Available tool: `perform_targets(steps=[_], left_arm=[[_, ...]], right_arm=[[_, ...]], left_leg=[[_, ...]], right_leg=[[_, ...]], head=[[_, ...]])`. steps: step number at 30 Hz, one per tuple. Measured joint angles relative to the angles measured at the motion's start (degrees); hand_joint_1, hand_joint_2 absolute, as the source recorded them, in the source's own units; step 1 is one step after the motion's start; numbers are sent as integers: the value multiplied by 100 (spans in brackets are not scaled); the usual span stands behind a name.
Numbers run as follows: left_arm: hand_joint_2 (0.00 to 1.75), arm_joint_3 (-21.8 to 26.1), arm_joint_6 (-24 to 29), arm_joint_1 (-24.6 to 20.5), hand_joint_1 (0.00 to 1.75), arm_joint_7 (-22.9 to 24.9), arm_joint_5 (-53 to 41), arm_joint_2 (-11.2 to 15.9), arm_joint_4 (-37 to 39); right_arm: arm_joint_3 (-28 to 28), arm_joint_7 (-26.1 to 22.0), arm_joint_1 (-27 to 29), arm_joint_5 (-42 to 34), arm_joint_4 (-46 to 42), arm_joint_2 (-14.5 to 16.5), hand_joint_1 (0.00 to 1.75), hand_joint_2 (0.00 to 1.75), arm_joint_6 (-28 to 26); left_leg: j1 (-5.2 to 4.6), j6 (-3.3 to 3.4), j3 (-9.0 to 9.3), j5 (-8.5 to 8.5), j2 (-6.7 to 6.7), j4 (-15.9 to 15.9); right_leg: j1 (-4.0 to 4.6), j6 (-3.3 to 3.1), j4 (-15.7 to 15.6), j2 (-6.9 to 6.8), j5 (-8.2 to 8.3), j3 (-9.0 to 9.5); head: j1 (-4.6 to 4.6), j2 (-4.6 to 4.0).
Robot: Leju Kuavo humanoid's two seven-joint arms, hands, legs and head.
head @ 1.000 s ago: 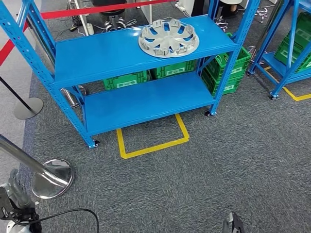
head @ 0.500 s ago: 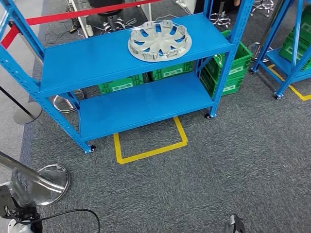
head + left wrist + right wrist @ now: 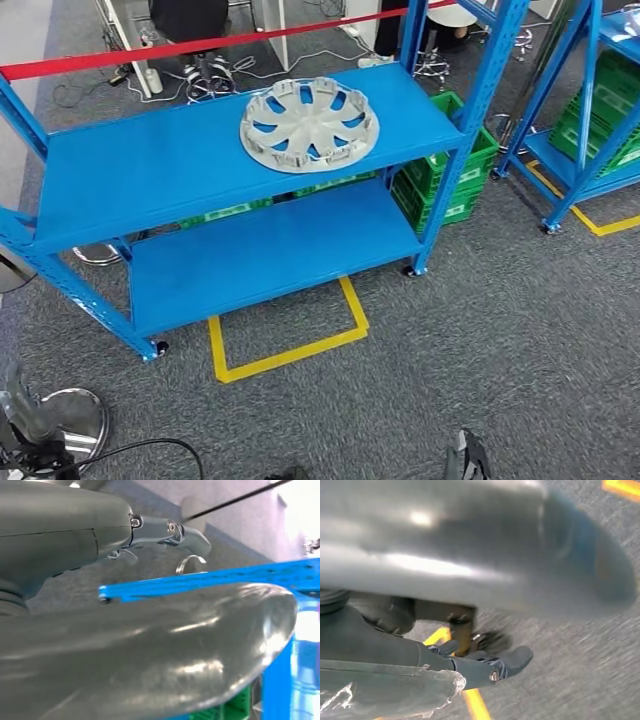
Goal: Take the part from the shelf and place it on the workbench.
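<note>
Part (image 3: 309, 125): one silver wheel cover with curved spokes and a notched rim, lying flat on the top board of the blue shelf (image 3: 151, 165), toward that board's right half and close to its front and back edges (nothing touching it).

Shelf: blue steel rack on small feet, two boards, the lower board bare. Green crates (image 3: 441, 180) stand on the floor behind and at the right end of the rack. A red barrier band (image 3: 151, 52) runs across behind the top board.

Floor: grey carpet, with a yellow taped outline (image 3: 290, 340) open toward the rack, just in front of the lower board. A second blue rack (image 3: 581, 120) with more green crates stands at far right, near another yellow strip. A chrome stanchion base (image 3: 72, 420) sits at lower left, a black cable beside it.

Left hand (image 3: 166, 530): seen in the left wrist view, fingers extended and holding nothing, with carpet and a blue rack beam beyond.

Right hand (image 3: 497, 665): seen in the right wrist view (blurred), dark fingers stretched out over carpet and yellow tape, nothing in them; its tip also shows low in the head view.
</note>
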Motion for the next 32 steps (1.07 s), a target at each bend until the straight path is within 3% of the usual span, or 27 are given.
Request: perform_targets(steps=[1,2,3,4,6,7,8,9,10,12,13,14,16,18,20,21,22,23,24,26,27,29,31,32], left_arm=[[0,25,-2,-8,0,-19,22,9,-1],[0,25,-5,-35,0,-32,30,16,-2],[0,26,-9,-47,0,-37,35,19,-2],[0,27,-10,-52,0,-40,39,21,-2],[0,28,-10,-55,0,-42,45,18,-1],[0,28,-10,-50,0,-42,47,13,0],[0,28,-10,-44,0,-42,49,5,1],[0,28,-10,-37,0,-42,49,-2,3],[0,28,-10,-27,0,-42,49,-10,6],[0,31,-9,-6,0,-42,50,-34,24],[0,32,-8,-1,0,-42,50,-40,33],[0,31,-7,-6,0,-42,50,-42,39],[0,27,-5,-35,0,-43,48,-24,37],[0,25,-1,-70,0,-44,49,-5,35],[0,25,3,-82,0,-44,54,2,36],[0,26,3,-78,0,-44,54,-2,37],[0,26,3,-74,0,-44,53,-4,38],[0,26,3,-73,0,-44,52,-4,39],[0,26,3,-74,0,-43,50,-1,40],[0,26,3,-81,0,-42,48,5,40],[0,26,3,-86,0,-38,47,7,42],[0,25,3,-88,0,-32,43,10,44],[0,23,3,-87,0,-28,41,16,44],[0,23,3,-86,0,-28,41,18,44]], right_arm=[[53,27,-93,-5,-9,39,0,0,-11],[93,35,-155,-17,-18,58,0,0,-23],[111,44,-185,-32,-21,64,0,0,-32],[124,59,-193,-49,-21,68,0,0,-43],[151,85,-177,-88,-21,71,0,0,-62],[165,94,-170,-113,-21,71,0,0,-75],[176,96,-168,-139,-22,70,0,0,-89],[184,98,-166,-161,-24,67,0,0,-103],[186,99,-154,-179,-26,62,0,0,-111],[188,104,-107,-201,-34,44,0,0,-121],[191,107,-88,-207,-36,39,0,0,-125],[196,108,-88,-210,-38,36,0,0,-124],[215,105,-131,-214,-41,45,0,0,-120],[231,102,-174,-218,-45,56,0,0,-116],[235,103,-173,-220,-48,60,0,0,-118],[236,104,-162,-221,-48,60,0,0,-118],[236,104,-150,-224,-48,60,0,0,-118],[237,103,-145,-231,-48,60,0,0,-118],[241,103,-145,-239,-48,60,0,0,-115],[264,103,-169,-261,-50,60,0,0,-102],[284,103,-189,-272,-52,61,0,0,-90],[325,108,-226,-294,-56,67,0,0,-65],[349,113,-236,-306,-56,74,0,0,-53],[353,114,-236,-308,-56,76,0,0,-51]], left_leg=[[-34,46,123,463,-2,-330],[-47,76,271,355,-12,-320],[-49,121,384,298,-9,-307],[-55,157,494,207,-6,-300],[-60,203,739,7,-22,-301],[-61,212,868,-102,-37,-302],[-60,218,998,-213,-51,-303],[-61,219,1124,-325,-60,-304],[-62,217,1229,-431,-64,-309],[-85,194,1389,-630,-78,-290],[-99,177,1445,-706,-86,-285],[-111,156,1485,-748,-95,-263],[-133,106,1448,-742,-94,-106],[-133,24,1166,-811,-81,386],[-81,-63,751,-1164,-73,1027],[-46,-101,578,-1335,-73,1252],[-9,-143,461,-1399,-72,1351],[30,-194,435,-1300,-71,1262],[68,-245,498,-1077,-70,1002],[147,-351,786,-533,-68,187],[167,-352,901,-399,-73,-123],[169,-281,979,-298,-84,-362],[155,-149,964,-217,-86,-347],[153,-122,960,-193,-85,-345]], right_leg=[[3,34,245,-10,-16,63],[-3,61,632,-54,52,-52],[2,79,1085,-100,68,-348],[12,85,1484,-137,-43,-665],[43,69,1849,-159,-617,-1234],[63,51,1820,-159,-914,-1453],[88,25,1682,-158,-1080,-1631],[121,-9,1452,-159,-1016,-1775],[164,-60,1138,-166,-611,-1885],[237,-164,476,-159,676,-2013],[255,-197,278,-151,1176,-2025],[255,-213,187,-137,1403,-2011],[206,-230,174,-127,1387,-1936],[142,-253,125,-124,1338,-1856],[95,-253,100,-123,1273,-1784],[72,-240,99,-122,1243,-1752],[49,-223,103,-120,1216,-1720],[23,-201,108,-117,1194,-1687],[-6,-175,113,-113,1175,-1653],[-55,-107,123,-99,1142,-1593],[-68,-67,126,-90,1137,-1581],[-73,26,117,-71,1144,-1577],[-87,115,103,-65,1153,-1589],[-92,136,99,-65,1157,-1588]], head=[[22,-2],[39,-2],[43,-2],[49,-3],[60,-2],[68,-1],[76,-1],[81,-2],[87,-2],[97,-1],[90,-1],[82,0],[61,0],[38,0],[19,0],[21,0],[21,0],[21,0],[22,0],[13,0],[6,0],[-6,0],[-7,0],[-8,0]])
